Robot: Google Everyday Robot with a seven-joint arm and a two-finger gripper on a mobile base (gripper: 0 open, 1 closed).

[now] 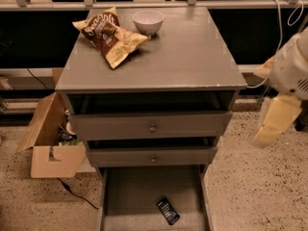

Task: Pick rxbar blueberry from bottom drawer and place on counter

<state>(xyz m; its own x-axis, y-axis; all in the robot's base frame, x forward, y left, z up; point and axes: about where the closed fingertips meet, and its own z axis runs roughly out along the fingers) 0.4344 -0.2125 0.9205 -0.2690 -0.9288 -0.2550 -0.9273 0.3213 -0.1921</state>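
Hand (pixel 270 128) hanging right of counter (pixel 192 57) | pointing down | grip: cannot tell

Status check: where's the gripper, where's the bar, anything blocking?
Gripper out right of the cabinet, touching nothing. Rxbar blueberry lying flat in the open bottom drawer. Nothing over it; chip bag and bowl on the counter, at the back.
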